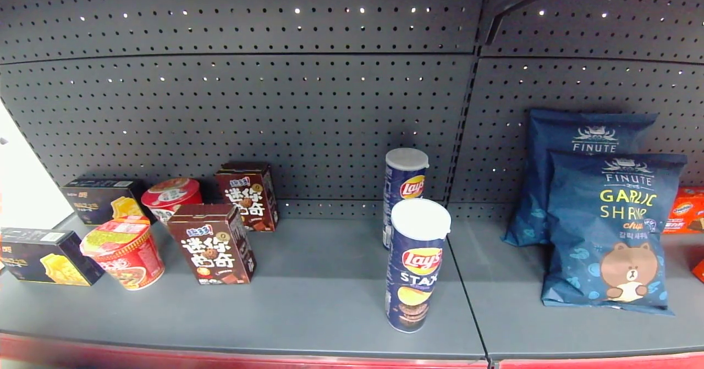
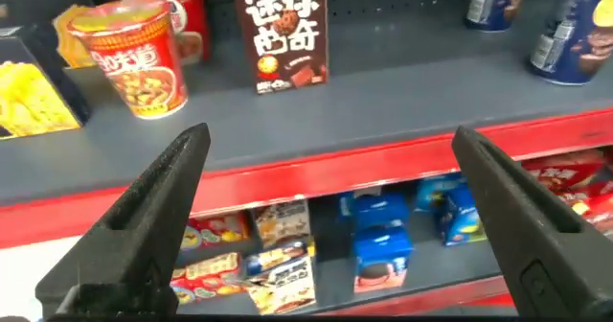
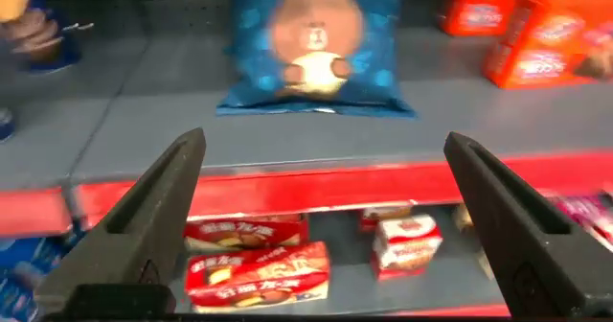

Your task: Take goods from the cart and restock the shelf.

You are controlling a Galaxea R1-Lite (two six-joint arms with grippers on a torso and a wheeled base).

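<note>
Shelf (image 1: 308, 292) holds chip cans (image 1: 416, 264) and bags (image 1: 610, 231), with left fingers (image 2: 144, 217), right fingers (image 3: 144, 226) spread wide.

A dark grey pegboard back panel (image 1: 247, 110) stands behind the shelf (image 1: 308, 303); pinpoints of light show through its holes, brightest near the top; an upright (image 1: 465, 127) splits it right of centre; at far left, a bright white patch (image 1: 22, 182).

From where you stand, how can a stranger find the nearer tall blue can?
On the grey metal shelf, just left of its seam, stand two tall dark blue white-lidded cans. Yours is the front can, nearer the red edge than the rear can.
</note>
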